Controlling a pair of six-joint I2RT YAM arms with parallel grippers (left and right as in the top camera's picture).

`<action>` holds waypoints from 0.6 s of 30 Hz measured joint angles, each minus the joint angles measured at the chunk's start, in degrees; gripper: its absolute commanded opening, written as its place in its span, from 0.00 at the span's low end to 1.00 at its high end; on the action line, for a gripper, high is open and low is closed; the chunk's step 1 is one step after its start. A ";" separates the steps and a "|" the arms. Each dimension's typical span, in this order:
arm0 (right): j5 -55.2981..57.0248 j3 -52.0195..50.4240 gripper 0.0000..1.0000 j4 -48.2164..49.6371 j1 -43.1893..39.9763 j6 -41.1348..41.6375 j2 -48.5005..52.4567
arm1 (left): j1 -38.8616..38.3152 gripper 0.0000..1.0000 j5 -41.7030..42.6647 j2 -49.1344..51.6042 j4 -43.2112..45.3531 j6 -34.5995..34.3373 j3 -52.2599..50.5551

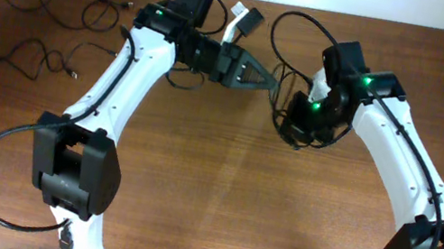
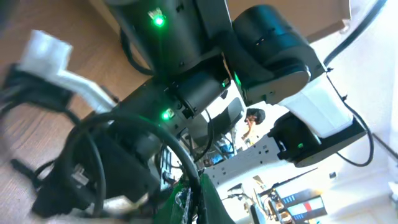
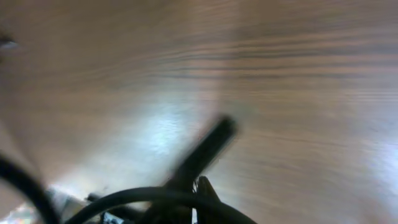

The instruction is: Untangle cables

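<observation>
Centrally, both grippers met at a knot of cables, while two cords lay freed at the table's far-left corner

Seen from overhead, the left gripper [image 1: 272,80] had its jaws closed to a narrow point, with the tip right at a thin black strand of the tangled cables [image 1: 285,67]; whether that strand was actually pinched could not be told. The right gripper [image 1: 294,133], just beside it and partly wrapped by the same loops, was closed too, and its blurred wrist view showed only dark cord against the wooden table [image 1: 192,192], so what it held could not be made out. A white camera mount sat on the left wrist. Well apart, the upper loose cord [image 1: 113,4] and the lower loose cord [image 1: 73,74] lay as separate wavy lines
</observation>
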 measured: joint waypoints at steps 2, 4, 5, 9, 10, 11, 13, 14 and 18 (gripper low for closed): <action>4.15 0.00 0.05 -2.14 -1.97 1.44 0.00 | 1.81 0.00 0.24 0.00 -0.07 -1.40 0.02; 6.78 0.00 0.04 -4.00 -4.96 2.23 0.00 | 3.82 0.00 0.55 0.00 -0.13 -2.29 0.02; 7.37 0.00 0.05 -4.55 -6.08 2.45 0.00 | 4.74 0.00 0.55 0.00 -0.17 -2.56 0.00; 5.51 0.00 0.04 -4.79 -12.07 0.96 0.00 | 6.97 0.00 -3.67 0.00 -2.27 -5.22 0.02; 4.13 0.00 0.04 -4.57 -13.40 0.24 0.00 | 7.04 0.00 -5.77 0.00 -3.17 -6.01 0.02; 2.75 0.00 0.04 -4.39 -14.69 -0.42 0.00 | 6.93 0.00 -8.02 0.00 -3.93 -6.73 0.02; 1.03 0.00 0.04 -4.44 -17.64 -1.57 0.00 | 6.60 0.00 -13.07 0.00 -5.66 -8.20 0.04; 0.85 0.00 0.04 -4.68 -18.93 -1.86 0.00 | 6.47 0.00 -14.36 0.00 -5.88 -8.61 0.04; -3.52 0.00 0.05 -5.01 -22.03 -6.23 0.00 | 6.14 0.00 -14.40 0.00 -5.86 -8.68 0.04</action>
